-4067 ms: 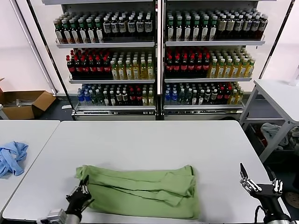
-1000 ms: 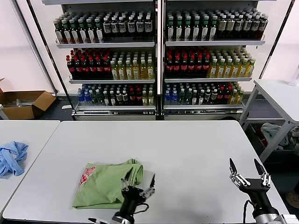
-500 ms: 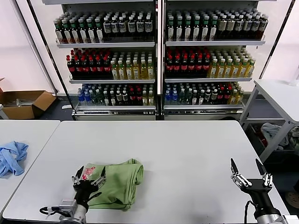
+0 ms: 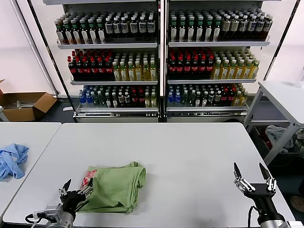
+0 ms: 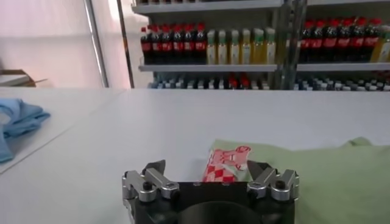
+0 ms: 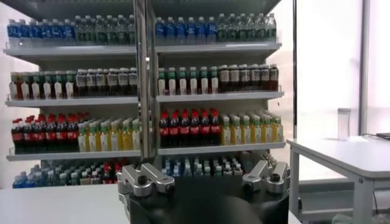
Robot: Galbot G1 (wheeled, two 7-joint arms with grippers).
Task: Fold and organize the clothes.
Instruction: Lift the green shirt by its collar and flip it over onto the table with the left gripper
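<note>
Folded green shirt (image 4: 115, 186) lies on the table (image 4: 190, 156) — left gripper (image 4: 76, 191) at its 8 o'clock, released; right gripper (image 4: 251, 176) parked at 3 o'clock — empty, spread.

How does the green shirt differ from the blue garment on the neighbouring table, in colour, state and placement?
The green shirt lies folded into a compact, flat rectangle; the blue garment is a crumpled heap. The shirt shows a red-and-white printed patch; no print shows on the blue one. The shirt lies on the main table, just beside the open left gripper; the blue garment lies on the table to the left, away from both grippers. Both are soft fabric, and neither is held.
</note>
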